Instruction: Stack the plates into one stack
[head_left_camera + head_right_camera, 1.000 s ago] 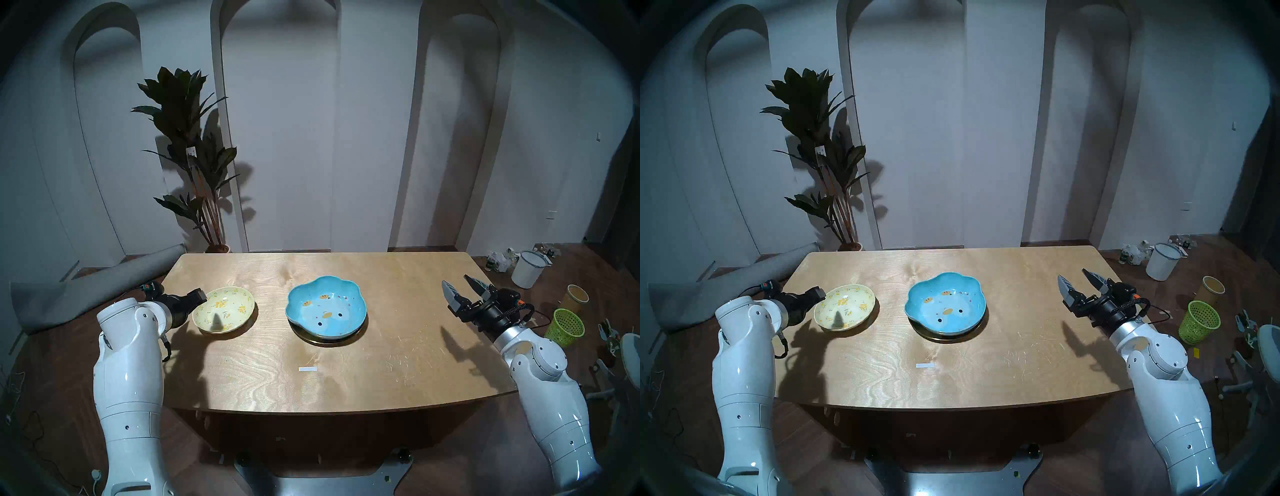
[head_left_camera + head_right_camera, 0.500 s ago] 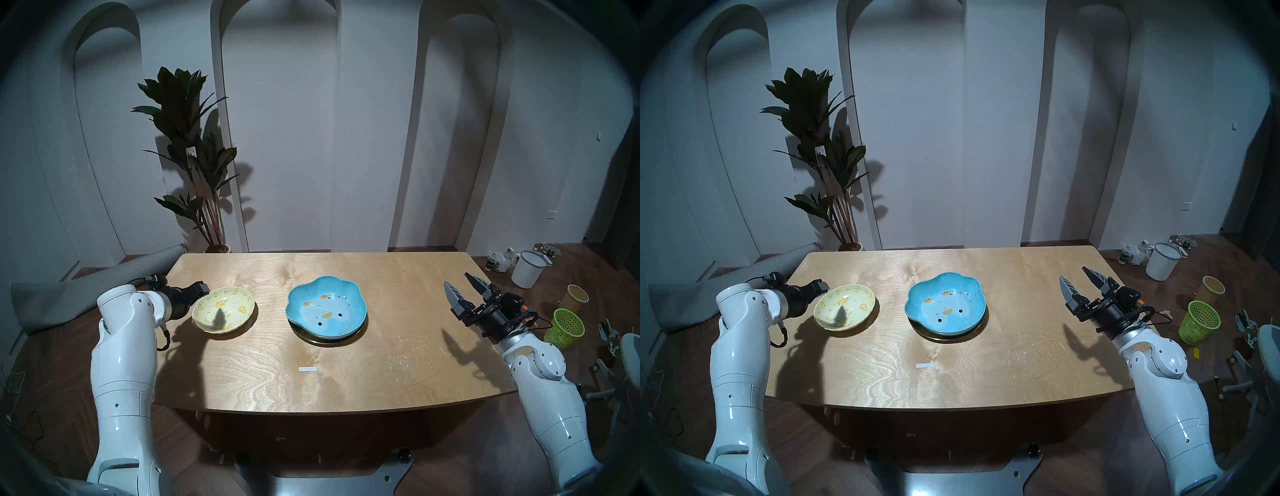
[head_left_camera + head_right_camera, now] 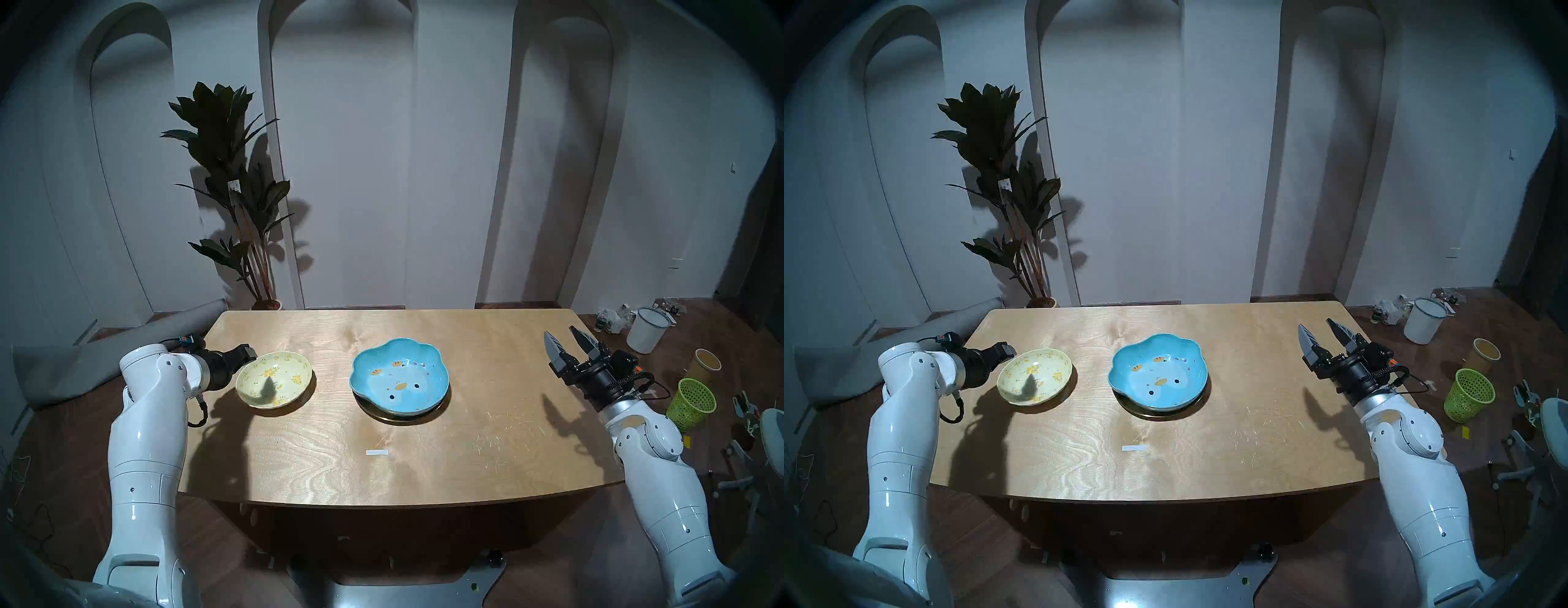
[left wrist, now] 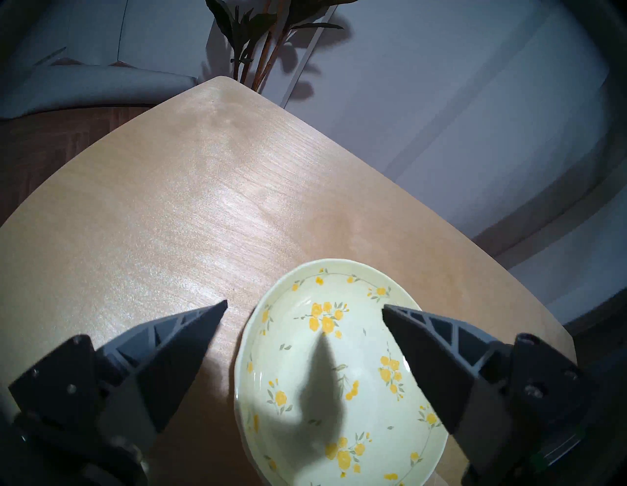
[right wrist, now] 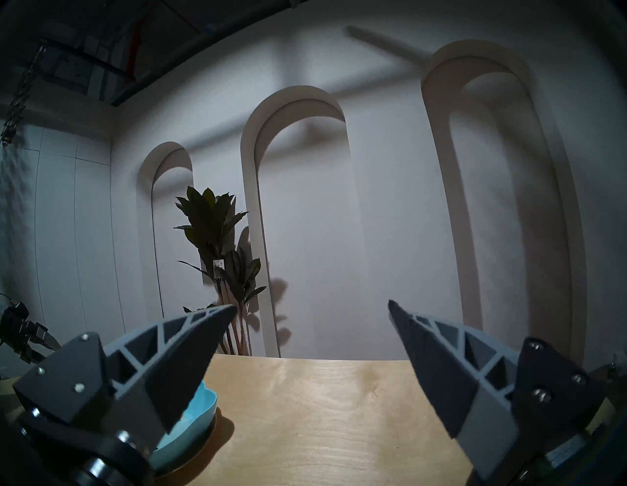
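Observation:
A pale-yellow floral dish (image 3: 275, 384) (image 3: 1035, 375) (image 4: 332, 373) sits alone on the left of the wooden table (image 3: 424, 458). A sky-blue flower-shaped dish (image 3: 399, 375) (image 3: 1158, 371) (image 5: 200, 410) rests on a gold plate, of which only the front rim (image 3: 394, 418) (image 3: 1157, 415) shows. My left gripper (image 3: 248, 353) (image 4: 304, 304) is open and empty, straddling the yellow dish's left rim: one finger is over the table, the other over the dish's inside. My right gripper (image 3: 559, 331) (image 3: 1314, 323) (image 5: 312, 303) is open and empty above the table's right edge, well away from the blue dish.
A white tape strip (image 3: 376, 452) lies near the table's front. A potted plant (image 3: 237, 191) stands behind the far left corner, and a grey roll (image 3: 106, 361) lies on the floor at left. A white bucket (image 3: 647, 330), paper cup (image 3: 707, 365) and green basket (image 3: 690, 401) stand on the floor at right.
My left elbow has swung outward and its gripper has shifted slightly farther along the yellow dish's left rim. My right gripper has moved a little up and away. The dishes have not moved.

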